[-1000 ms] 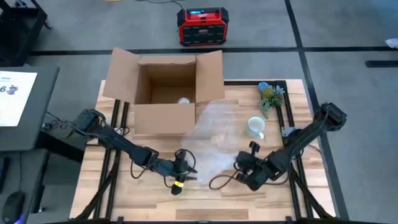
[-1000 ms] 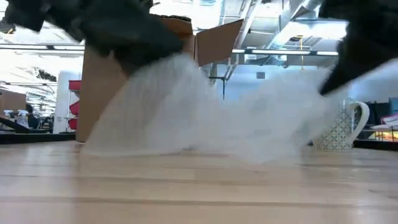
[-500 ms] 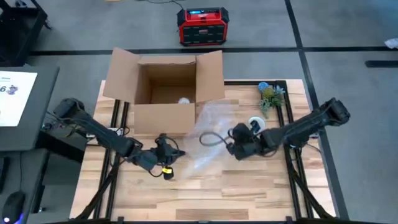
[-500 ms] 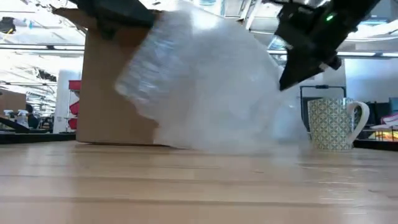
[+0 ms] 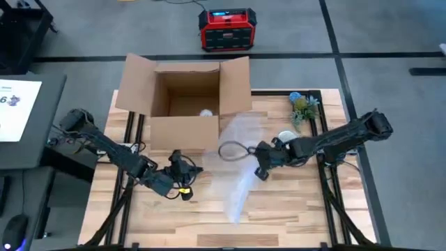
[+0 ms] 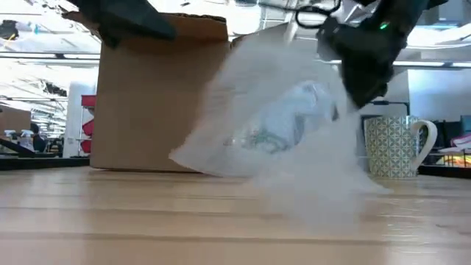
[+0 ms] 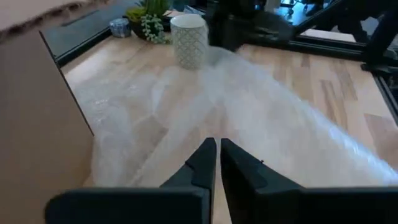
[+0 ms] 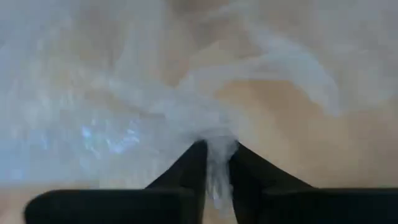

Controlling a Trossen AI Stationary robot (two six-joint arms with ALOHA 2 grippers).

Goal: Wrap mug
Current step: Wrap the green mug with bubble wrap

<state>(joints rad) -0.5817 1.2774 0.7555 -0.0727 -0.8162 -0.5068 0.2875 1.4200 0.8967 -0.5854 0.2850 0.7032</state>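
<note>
Wood table point(image 5: 293, 209): cardboard box point(image 5: 185, 104), mug point(image 6: 394, 147), bubble wrap point(image 5: 240, 185).

We see two dark, near-black arms built from slim tubular links with chunkier rounded joint housings. The left arm point(image 5: 111, 150) ends in a bulky black wrist block; just behind the left gripper point(image 5: 187, 183) sits a small yellow marking. The right arm point(image 5: 334, 139) looks the same build, with a thin dark cable looping out beside the right gripper point(image 5: 259, 166). In the low view we spot a small green light on the right wrist housing point(image 6: 383, 26). Each wrist view shows two matte black tapered fingers point(image 7: 202, 165) rising from a flat black crossbar; the right fingers point(image 8: 189, 168) match.
</note>
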